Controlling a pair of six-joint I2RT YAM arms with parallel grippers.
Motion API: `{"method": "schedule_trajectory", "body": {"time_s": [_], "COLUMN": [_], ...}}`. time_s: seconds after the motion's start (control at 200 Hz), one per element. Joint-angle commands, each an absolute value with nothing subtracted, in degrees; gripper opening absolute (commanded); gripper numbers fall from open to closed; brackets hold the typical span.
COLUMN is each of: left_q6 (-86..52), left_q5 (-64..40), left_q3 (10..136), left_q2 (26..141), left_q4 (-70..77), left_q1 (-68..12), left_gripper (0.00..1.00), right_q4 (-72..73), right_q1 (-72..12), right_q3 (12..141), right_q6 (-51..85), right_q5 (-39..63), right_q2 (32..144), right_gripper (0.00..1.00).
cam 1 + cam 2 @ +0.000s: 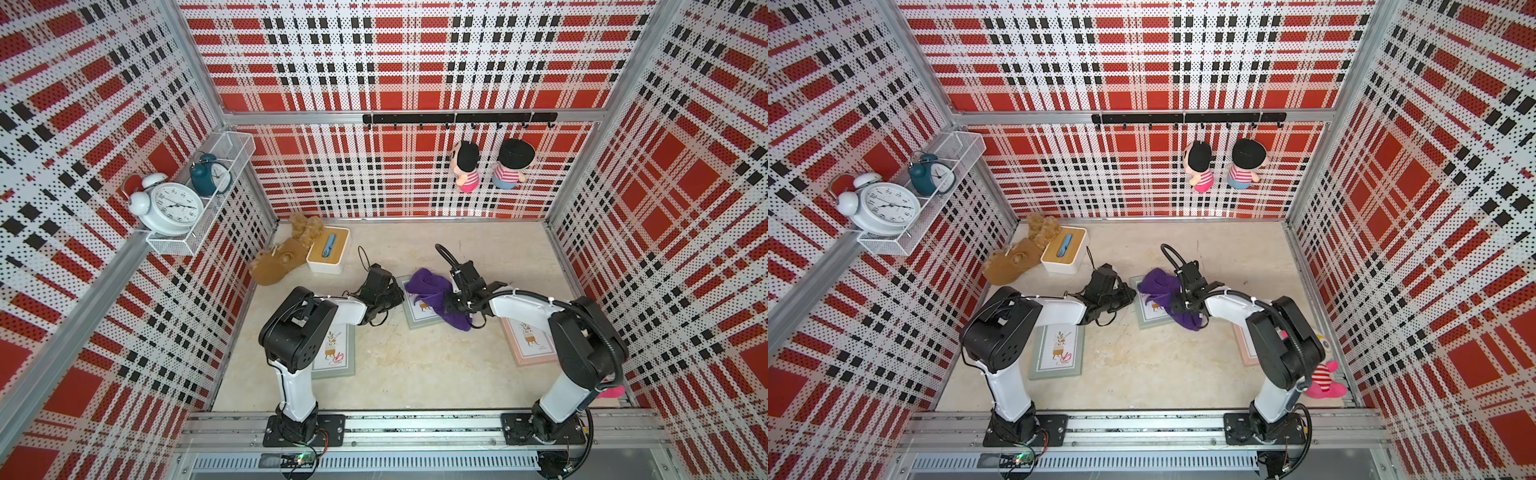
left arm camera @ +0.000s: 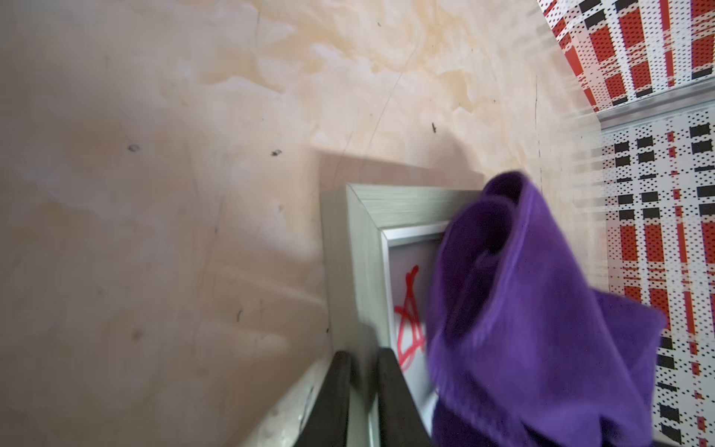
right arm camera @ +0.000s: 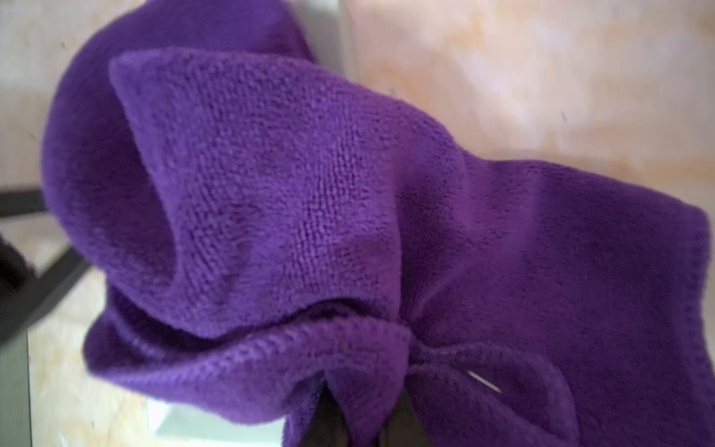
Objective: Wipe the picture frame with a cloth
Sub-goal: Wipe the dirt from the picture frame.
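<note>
Your right gripper [image 1: 446, 301] pinches the deep purple fabric cloth [image 1: 428, 291], which is draped on the grey-green picture frame [image 1: 422, 322] mid-table. Your left gripper [image 2: 363, 354] clamps narrowly on its rim. The white wire basket [image 1: 174, 248] holds a white alarm clock [image 1: 172, 208] and a teal alarm clock [image 1: 205, 174]. The wooden-lidded white box [image 1: 328, 265] shows a blue piece [image 1: 330, 245].

Box [image 1: 328, 249]: you have it white, wood-lidded, on the floor, with a blue item [image 1: 329, 245] on its lid.
Plush [image 1: 279, 262]: tan-brown, just beside the box, on its left.
Shelf [image 1: 170, 246]: wire, on the wall up and left of the box.
Clocks: white clock [image 1: 172, 208] and teal clock [image 1: 210, 174], both on your shelf.
Rail [image 1: 457, 118]: black, high on the wall right of the box.
Dolls: left doll [image 1: 466, 166] and right doll [image 1: 510, 164] hang from it.
Pink toy [image 1: 1323, 376]: well apart from the box, front right corner.
</note>
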State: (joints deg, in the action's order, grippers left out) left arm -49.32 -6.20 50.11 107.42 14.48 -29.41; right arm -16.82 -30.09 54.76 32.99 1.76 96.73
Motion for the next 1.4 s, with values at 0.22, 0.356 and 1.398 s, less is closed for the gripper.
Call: {"method": "schedule_trajectory", "body": {"time_s": [0.22,0.356,1.398], "left_q6": [-45.17,-45.58,-44.21], "left_q5": [-2.35,-2.05,-4.13], "left_q3": [49.37,49.18,49.73], "left_q2": [112.68,112.55,113.58], "left_q4": [-1.18,-1.33,-0.28], "left_q1": [-30.89,-30.94,-31.49], "left_gripper": [0.15,0.15,0.14], "right_q4": [-25.01,-26.84,-23.36], "right_q1": [-26.59,-26.62,-31.5], "right_q3": [82.94,88.22,56.57], "right_q6": [32.17,30.46,35.87], "right_q5": [1.96,3.24,3.88], "right_q2": [118.87,122.35,104.43], "right_gripper": [0.0,0.0,0.0]}}
